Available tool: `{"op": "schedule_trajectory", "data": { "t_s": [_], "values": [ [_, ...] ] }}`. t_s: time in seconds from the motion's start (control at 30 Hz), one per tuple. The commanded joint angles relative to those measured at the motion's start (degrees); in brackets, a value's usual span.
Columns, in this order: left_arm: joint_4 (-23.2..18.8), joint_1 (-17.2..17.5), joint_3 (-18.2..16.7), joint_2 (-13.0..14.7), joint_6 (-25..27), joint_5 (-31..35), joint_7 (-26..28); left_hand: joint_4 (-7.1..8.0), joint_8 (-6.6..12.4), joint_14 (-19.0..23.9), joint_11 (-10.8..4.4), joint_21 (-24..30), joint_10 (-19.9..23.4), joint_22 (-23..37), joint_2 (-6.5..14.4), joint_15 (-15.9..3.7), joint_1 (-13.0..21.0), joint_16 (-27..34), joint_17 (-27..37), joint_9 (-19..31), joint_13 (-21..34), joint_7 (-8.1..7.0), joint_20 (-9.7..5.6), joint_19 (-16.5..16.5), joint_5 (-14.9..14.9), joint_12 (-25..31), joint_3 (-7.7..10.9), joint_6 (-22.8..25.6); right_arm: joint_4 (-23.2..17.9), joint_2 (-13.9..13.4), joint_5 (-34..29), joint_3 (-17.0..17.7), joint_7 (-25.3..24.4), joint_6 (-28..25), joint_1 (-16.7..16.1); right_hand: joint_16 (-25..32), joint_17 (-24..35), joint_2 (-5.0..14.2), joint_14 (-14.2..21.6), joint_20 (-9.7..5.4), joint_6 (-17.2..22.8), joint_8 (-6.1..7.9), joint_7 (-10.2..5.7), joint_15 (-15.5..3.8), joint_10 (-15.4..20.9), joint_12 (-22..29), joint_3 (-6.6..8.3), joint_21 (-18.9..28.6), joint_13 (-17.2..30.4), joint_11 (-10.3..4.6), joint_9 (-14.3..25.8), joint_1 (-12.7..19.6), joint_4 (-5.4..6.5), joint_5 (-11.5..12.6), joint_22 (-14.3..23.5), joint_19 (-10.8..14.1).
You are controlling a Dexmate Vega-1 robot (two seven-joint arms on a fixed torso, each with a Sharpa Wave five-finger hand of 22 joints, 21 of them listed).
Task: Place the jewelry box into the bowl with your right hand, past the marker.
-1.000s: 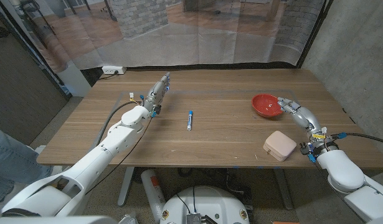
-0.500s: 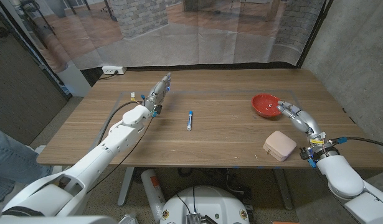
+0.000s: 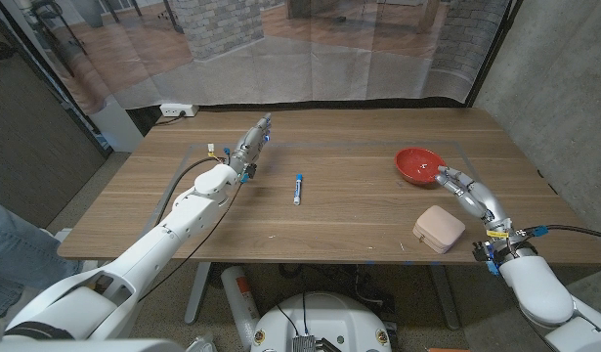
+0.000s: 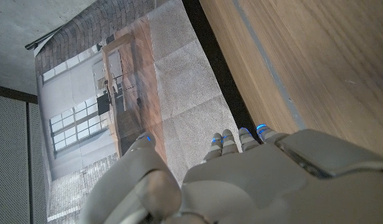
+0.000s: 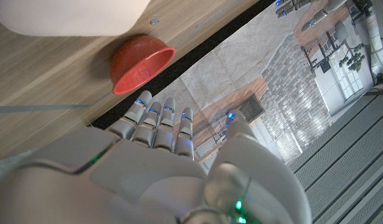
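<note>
The right robot hand [image 3: 464, 188] holds nothing, fingers apart, between the box [image 3: 438, 229] and bowl [image 3: 418, 164]. The left robot hand [image 3: 251, 138] is open too. The marker [image 3: 298, 187] lies mid-bench

A glossy red round bowl [image 3: 418, 164], a pale pink rounded-square jewelry box [image 3: 439, 229], and a slim white marker with blue ends [image 3: 298, 188] are seen on a brown wood-grain table [image 3: 349, 210], while both grey-white robot hands are lit by small blue fingertip lights.

- The left hand [image 4: 253, 180], fingers extended and holding nothing, reaches over the wooden bench [image 4: 316, 56].
- Beyond the bench edge hangs a printed sheet [image 4: 179, 81].
</note>
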Motion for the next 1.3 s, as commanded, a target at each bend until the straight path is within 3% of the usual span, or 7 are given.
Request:
{"op": "schedule_trajectory", "data": {
  "t_s": [0.03, 0.6, 1.03, 1.3],
  "values": [
    [-0.85, -0.09, 0.3, 0.11, 0.26, 0.36, 0.1, -0.06, -0.12, 0.31, 0.15, 0.19, 0.35, 0.24, 0.46, -0.19, 0.57, -0.21, 0.22, 0.33, 0.08, 0.31, 0.34, -0.42, -0.2, -0.22, -0.08, 0.37, -1.14, 1.55, -4.06, 0.63, -1.04, -0.45, -2.32, 0.22, 0.16, 0.09, 0.41, -0.9, 0.25, 0.12, -0.23, -0.1, 0.37, 0.29, 0.36, -0.07, 0.3, -0.23, 0.21, 0.36, -0.14, 0.44, 0.31, 0.38],
    [-0.17, -0.58, 0.67, -0.58, -0.38, 0.7, -0.13, -0.1, -0.05, 0.42, 0.06, 0.18, 0.43, 0.24, 0.56, -0.18, 0.67, -0.19, 0.23, 0.34, 0.09, 0.33, 0.39, -0.43, -0.29, -0.24, -0.19, 0.75, -2.91, 1.67, -10.82, 0.9, -1.85, -4.04, -3.44, -0.09, 0.13, -0.27, 0.07, -0.62, 0.39, 0.1, -0.56, -0.19, 0.07, 0.07, 0.33, -0.49, 0.31, -0.28, 0.22, 0.6, -0.32, 0.5, 0.32, 0.44],
    [-0.55, -0.73, 0.78, -0.67, 0.1, 0.97, 0.39, -0.12, -0.07, 0.52, 0.09, 0.2, 0.5, 0.25, 0.65, -0.23, 0.73, -0.17, 0.23, 0.34, 0.09, 0.25, 0.37, -0.4, -0.36, -0.26, -0.28, 0.86, -5.13, 1.08, -17.27, 1.23, -2.8, -8.63, -5.47, -0.77, 0.1, -1.95, -1.5, 2.87, -1.26, -0.58, -1.6, 0.09, -1.53, -0.67, -0.05, -1.68, 0.39, -0.29, 0.23, 1.25, -0.88, 0.78, 0.36, -0.09],
    [0.06, -1.38, 1.0, -0.87, 0.2, 1.09, -0.01, -0.13, -0.11, 0.64, 0.04, 0.19, 0.49, 0.25, 0.72, -0.26, 0.77, -0.13, 0.24, 0.34, 0.09, 0.25, 0.4, -0.42, -0.42, -0.29, -0.35, 0.88, -5.41, 1.16, -20.4, 0.19, -4.09, -10.35, -5.69, -0.87, 0.09, -2.45, -1.88, 3.38, -1.69, -0.69, -1.95, 0.37, -1.9, -0.81, -0.11, -1.95, 0.42, -0.36, 0.23, 1.57, -1.06, 0.92, 0.37, -0.05]
  ]
}}
